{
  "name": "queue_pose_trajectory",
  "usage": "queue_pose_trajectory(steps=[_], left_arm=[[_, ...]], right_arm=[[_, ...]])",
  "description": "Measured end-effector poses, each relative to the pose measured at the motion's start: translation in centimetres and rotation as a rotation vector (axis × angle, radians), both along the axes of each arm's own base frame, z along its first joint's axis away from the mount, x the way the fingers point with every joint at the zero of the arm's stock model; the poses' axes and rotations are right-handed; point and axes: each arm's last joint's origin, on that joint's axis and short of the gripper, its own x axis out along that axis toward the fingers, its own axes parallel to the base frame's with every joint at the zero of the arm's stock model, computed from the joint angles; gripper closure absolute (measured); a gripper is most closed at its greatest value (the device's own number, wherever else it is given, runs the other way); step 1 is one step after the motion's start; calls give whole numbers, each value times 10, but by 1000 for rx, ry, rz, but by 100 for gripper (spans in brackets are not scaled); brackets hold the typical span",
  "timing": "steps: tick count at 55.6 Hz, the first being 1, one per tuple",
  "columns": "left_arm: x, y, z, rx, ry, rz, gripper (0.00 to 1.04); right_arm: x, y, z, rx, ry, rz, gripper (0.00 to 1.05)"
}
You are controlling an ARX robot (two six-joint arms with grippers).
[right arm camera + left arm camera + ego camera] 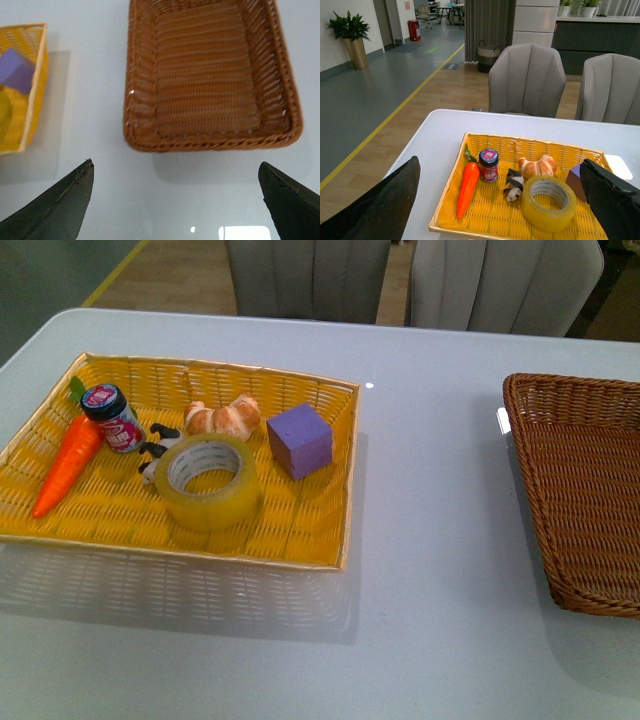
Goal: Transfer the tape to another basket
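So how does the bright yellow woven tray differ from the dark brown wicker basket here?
The bright yellow woven tray is shallow with a thin rim; the dark brown wicker basket looks deeper, with a thick braided rim. The tray holds the yellowish packing tape roll, a purple cube and other items; the brown basket holds nothing. Both are rectangular, woven, and rest on the white table.

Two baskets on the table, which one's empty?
The dark brown wicker basket on the right: nothing in it. The yellow tray on the left holds the tape, carrot, purple cube and more.
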Motion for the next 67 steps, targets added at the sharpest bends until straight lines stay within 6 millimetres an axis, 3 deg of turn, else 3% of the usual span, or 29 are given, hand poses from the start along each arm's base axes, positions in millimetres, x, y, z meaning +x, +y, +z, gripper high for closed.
queue_pose_trajectory(steps=[15, 31, 51, 67], left_arm=[[0, 0, 0, 0, 0, 0, 9], [0, 0, 0, 0, 0, 0, 9], [0, 0, 0, 0, 0, 0, 9], [0, 0, 0, 0, 0, 0, 9]], right_arm=[[91, -53, -31, -85, 76, -15, 9], [163, -87, -79, -90, 221, -10, 9], [188, -99, -134, -108, 343, 7, 9], [191, -109, -147, -124, 364, 3, 9]])
